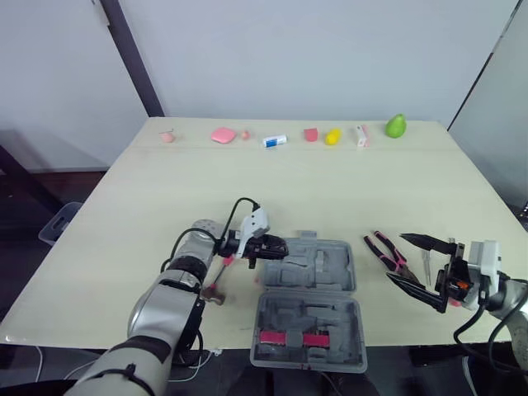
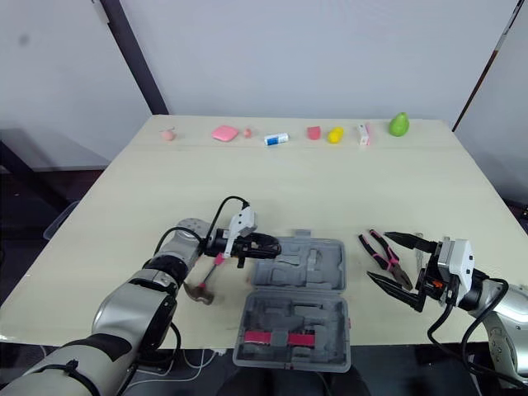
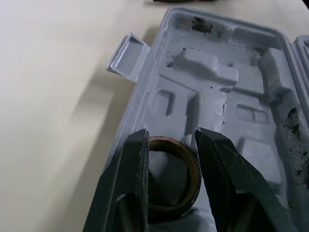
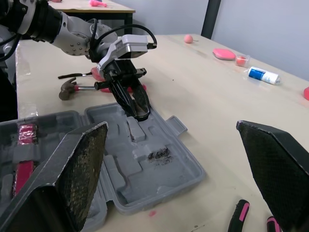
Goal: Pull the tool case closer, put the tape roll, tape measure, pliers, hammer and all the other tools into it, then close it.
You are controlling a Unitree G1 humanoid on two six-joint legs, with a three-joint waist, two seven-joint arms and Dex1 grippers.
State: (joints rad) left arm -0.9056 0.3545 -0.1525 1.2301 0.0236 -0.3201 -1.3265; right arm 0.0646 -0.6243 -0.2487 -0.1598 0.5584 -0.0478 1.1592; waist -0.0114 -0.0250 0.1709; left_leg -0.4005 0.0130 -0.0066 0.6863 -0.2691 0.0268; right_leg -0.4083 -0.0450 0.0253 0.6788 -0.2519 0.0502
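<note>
Tape roll (image 3: 193, 174) clamped in left gripper (image 3: 173, 137) at edge of tool case (image 3: 217, 92); right gripper (image 1: 398, 258) wide apart beside pliers (image 1: 386, 250).

My case (image 1: 309, 272) is plain grey in both halves, with dark smudges in its far half and a pink bar (image 1: 290, 338) in its near half. At the case's left edge the tape roll (image 3: 169, 210) is brown, between my left gripper's (image 3: 171, 137) black fingers (image 3: 135, 164). Left of the case, the hammer (image 1: 219, 280) has a pink handle and a dull dark head. Right of the case, the pliers' (image 1: 386, 252) grips are pink and black. Under the case, the table (image 1: 330, 181) is pale cream.
</note>
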